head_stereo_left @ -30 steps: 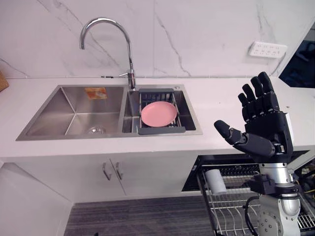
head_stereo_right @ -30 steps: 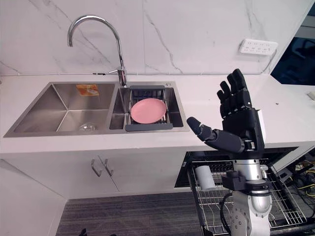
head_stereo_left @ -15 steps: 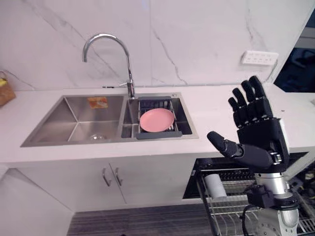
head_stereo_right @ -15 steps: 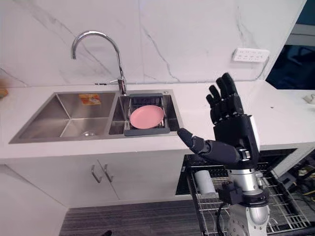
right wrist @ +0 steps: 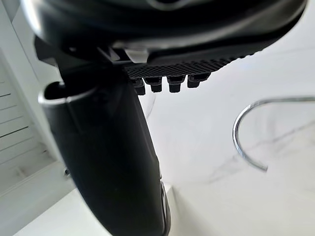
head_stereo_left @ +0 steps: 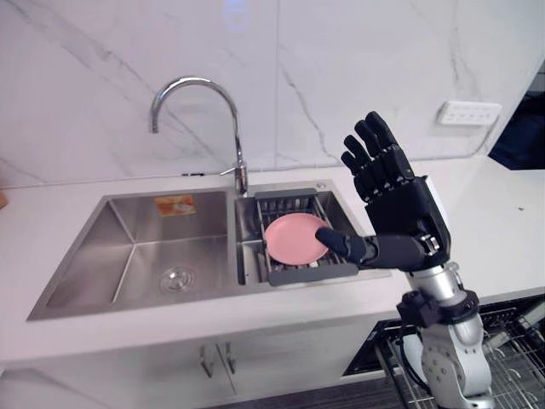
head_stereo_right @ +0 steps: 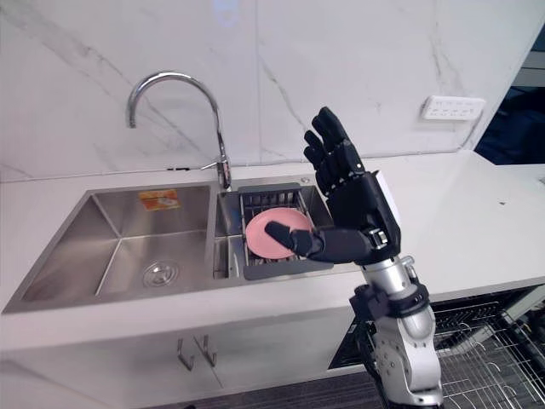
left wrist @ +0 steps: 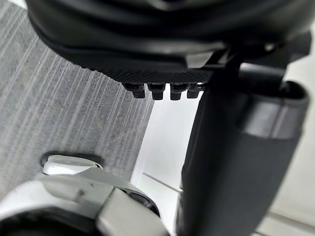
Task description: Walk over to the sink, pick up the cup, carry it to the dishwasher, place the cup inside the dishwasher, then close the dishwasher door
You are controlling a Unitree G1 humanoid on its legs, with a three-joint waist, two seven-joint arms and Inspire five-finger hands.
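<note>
Aloft, right hand (head_stereo_left: 410, 213), fingers (head_stereo_left: 375, 141) spread, fronts sink (head_stereo_left: 83, 256) rim.

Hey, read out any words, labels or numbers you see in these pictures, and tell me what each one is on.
The orange sticker on the back wall of the left basin of the sink: it bears print, but too small to read.
The wall socket on the marble wall: no marking that can be read.
No other text can be read.
</note>
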